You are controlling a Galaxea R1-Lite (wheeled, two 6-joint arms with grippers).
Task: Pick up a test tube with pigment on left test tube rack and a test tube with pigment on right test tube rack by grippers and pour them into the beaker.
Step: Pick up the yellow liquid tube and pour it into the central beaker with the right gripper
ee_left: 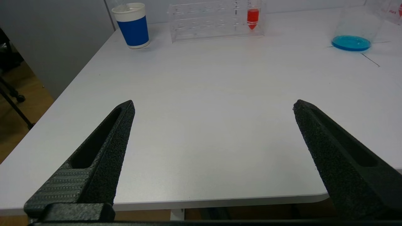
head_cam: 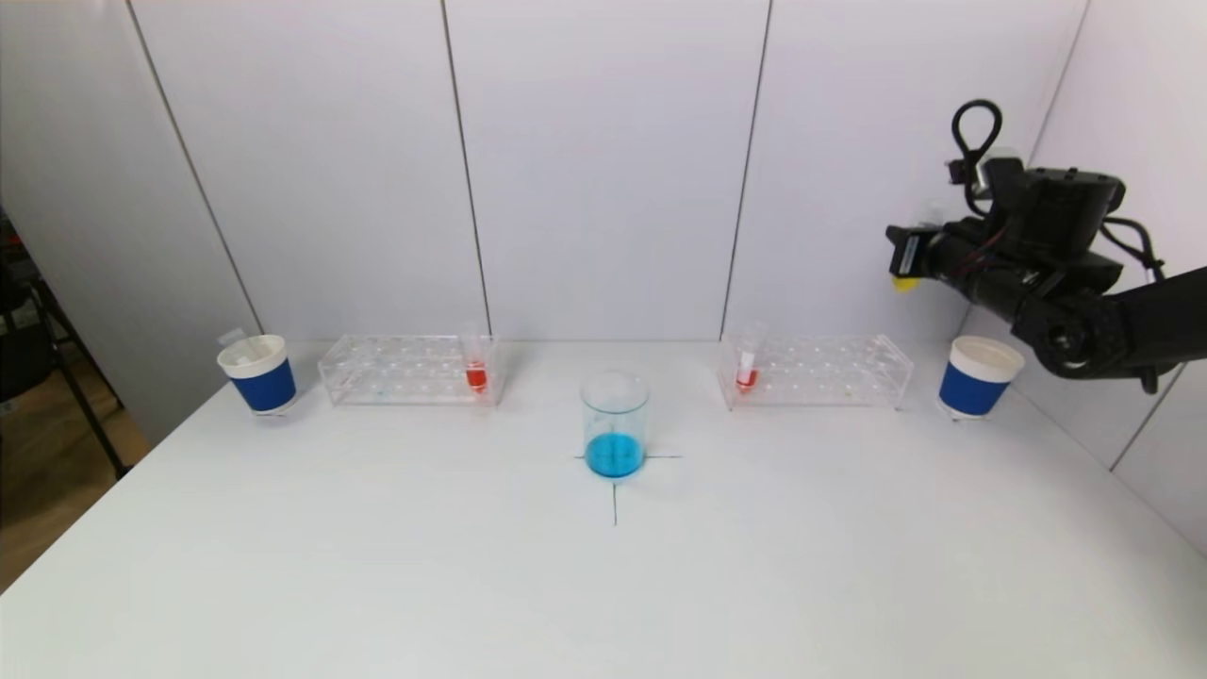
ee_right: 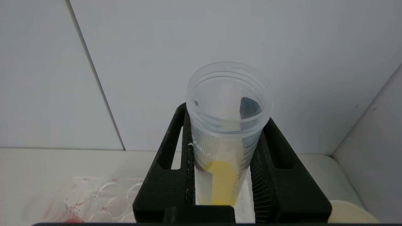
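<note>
My right gripper [head_cam: 905, 253] is raised high at the right, above and behind the right rack [head_cam: 816, 370]. It is shut on a clear test tube [ee_right: 227, 125] with yellow pigment at its bottom, its open mouth toward the wrist camera. The beaker [head_cam: 614, 424] stands mid-table with blue liquid in it. A tube of red pigment [head_cam: 476, 363] stands in the left rack [head_cam: 407, 370], and another red one [head_cam: 747, 368] in the right rack. My left gripper [ee_left: 213, 103] is open and empty over the table's near left edge, out of the head view.
A blue paper cup [head_cam: 257, 374] stands left of the left rack, and a second one [head_cam: 979, 377] right of the right rack. White wall panels close the back and right side. A black cross marks the table under the beaker.
</note>
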